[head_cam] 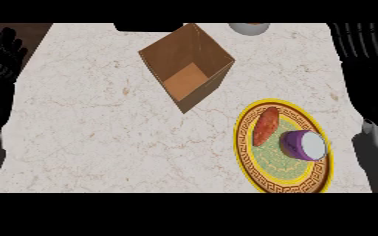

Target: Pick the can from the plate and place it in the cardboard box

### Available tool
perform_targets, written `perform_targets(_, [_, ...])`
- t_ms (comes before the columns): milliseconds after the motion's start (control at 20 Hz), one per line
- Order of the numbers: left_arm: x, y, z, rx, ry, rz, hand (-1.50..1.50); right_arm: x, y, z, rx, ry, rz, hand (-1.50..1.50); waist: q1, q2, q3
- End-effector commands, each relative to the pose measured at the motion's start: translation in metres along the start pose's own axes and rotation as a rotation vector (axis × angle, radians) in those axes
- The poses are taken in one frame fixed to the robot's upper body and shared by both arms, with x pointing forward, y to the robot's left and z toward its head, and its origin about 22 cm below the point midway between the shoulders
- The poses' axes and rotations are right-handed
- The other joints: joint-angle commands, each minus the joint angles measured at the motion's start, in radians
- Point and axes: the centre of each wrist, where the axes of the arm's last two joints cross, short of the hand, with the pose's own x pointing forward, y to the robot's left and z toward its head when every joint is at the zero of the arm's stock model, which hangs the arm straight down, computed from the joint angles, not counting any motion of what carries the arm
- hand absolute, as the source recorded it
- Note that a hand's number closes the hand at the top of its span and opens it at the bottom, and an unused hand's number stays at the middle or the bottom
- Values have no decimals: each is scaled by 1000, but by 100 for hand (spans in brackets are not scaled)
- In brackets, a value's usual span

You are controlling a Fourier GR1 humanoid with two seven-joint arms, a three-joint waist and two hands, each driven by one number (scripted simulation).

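Can (pixel 303 145) lies on plate (pixel 251 166) beside red food (pixel 266 126); cardboard box (pixel 187 66) well apart; hand states: cannot tell.

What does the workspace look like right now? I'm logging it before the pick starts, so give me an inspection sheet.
Surface: pale marbled counter.
Job's things: purple can on the yellow-rimmed plate; cardboard box open, nothing seen inside.
Clutter: reddish food item on the plate beside the can; grey round object at the far edge.
Hands: left hand open at left edge; right hand open at right edge.
Cables: nothing seen.
Surroundings: dark beyond the counter.
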Motion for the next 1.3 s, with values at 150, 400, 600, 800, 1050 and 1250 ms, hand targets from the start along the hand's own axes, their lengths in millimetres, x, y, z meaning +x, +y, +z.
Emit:
perform_targets(150, [-6, -51, 20, -247, 0, 37, 0, -48, 24, 84, -21, 295, 5, -150, -92, 22, -9])
perform_targets(400, [-17, -76, 39, -375, 48, 84, 0, -48, -39, 105, 19, 345, 565, -150, -146, 29, -20])
perform_targets(600, [-20, -98, 54, -446, 67, 126, 0, -56, -25, 151, 90, 256, 822, -150, -116, 13, -11])
perform_targets(800, [-26, -115, 56, -470, 44, 96, 0, -31, -15, 173, 80, 155, 1006, -150, -112, 12, -13])
perform_targets(1050, [-29, -116, 50, -491, 62, 121, 0, 38, -10, 186, 108, 250, 1095, -150, -83, 15, -13])
perform_targets(1250, [-35, -122, 56, -497, 43, 111, 0, 77, 0, 189, 266, 406, 1049, -150, -70, 18, -14])
